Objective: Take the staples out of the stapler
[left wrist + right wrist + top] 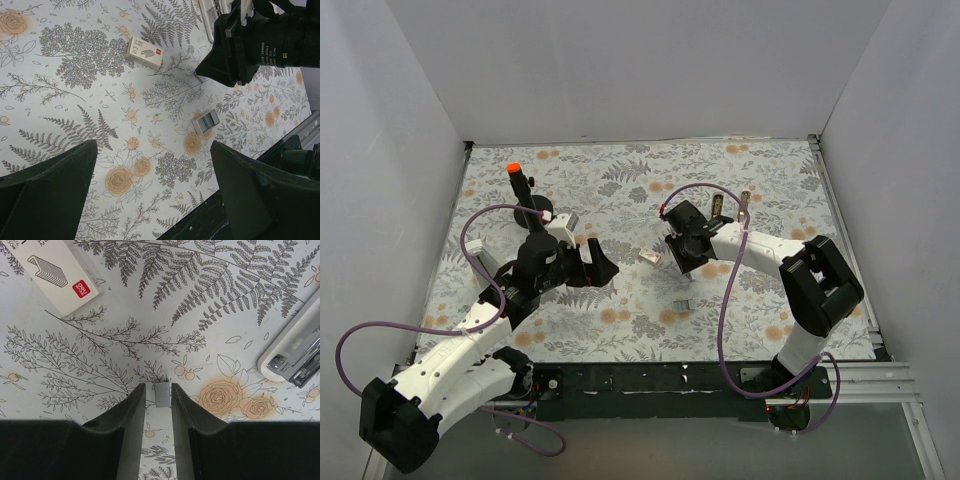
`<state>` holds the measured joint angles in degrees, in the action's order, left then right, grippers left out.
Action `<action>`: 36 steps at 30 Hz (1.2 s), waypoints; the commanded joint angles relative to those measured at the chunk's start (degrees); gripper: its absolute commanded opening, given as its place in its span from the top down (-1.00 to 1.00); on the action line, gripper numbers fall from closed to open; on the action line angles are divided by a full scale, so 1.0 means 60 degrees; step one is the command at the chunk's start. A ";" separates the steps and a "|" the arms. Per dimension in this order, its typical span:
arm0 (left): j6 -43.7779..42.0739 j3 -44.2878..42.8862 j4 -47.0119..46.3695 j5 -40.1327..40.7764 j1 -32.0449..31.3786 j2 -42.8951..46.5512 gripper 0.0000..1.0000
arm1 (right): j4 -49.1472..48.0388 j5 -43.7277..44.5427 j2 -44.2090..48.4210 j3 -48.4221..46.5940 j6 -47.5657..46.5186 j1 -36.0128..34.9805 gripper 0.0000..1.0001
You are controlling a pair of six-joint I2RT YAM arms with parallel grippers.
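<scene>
Top view: the left gripper (605, 262) hangs over the flowered table (620, 180), spread wide and holding nothing. The right gripper (683, 266) points down just right of a small white box (650, 258). The stapler (718, 207) lies beyond the right gripper. A second strip (682, 303) of staples rests on the table in front of that gripper. An orange-capped post (517, 180) stands at the far left.

Left wrist view: the box (145, 52) shows a red label. The second strip (206, 121) lies flat, apart from everything. White print on the right arm is too small to read.

Right wrist view: the right gripper (158, 390) is part open over a short grey strip of staples (162, 394). The box (52, 270) carries a drawing of a staple strip and a red tag reading "deli". The stapler (295, 352) lies at the right edge, its metal channel exposed.
</scene>
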<state>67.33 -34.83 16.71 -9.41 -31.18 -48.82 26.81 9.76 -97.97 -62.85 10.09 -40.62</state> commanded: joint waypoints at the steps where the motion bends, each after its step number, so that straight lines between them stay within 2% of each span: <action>1: -0.0089 -0.0054 0.0028 0.0103 0.0070 0.0036 -0.96 | 0.0058 -0.0147 -0.0019 -0.0277 -0.0260 -0.0027 0.31; 28: -0.0118 -0.0040 0.0027 0.0133 0.0070 0.0050 -0.96 | -0.0220 0.0000 -0.0297 0.0485 -0.0319 -0.0027 0.28; 36: -0.0118 -0.0040 0.0013 0.0133 0.0070 0.0050 -0.96 | -0.0278 -0.0191 -0.0253 0.0587 -0.0202 -0.0027 0.38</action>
<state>67.31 -34.83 16.71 -9.41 -31.18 -48.97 26.11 8.93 -99.15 -60.36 8.78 -40.62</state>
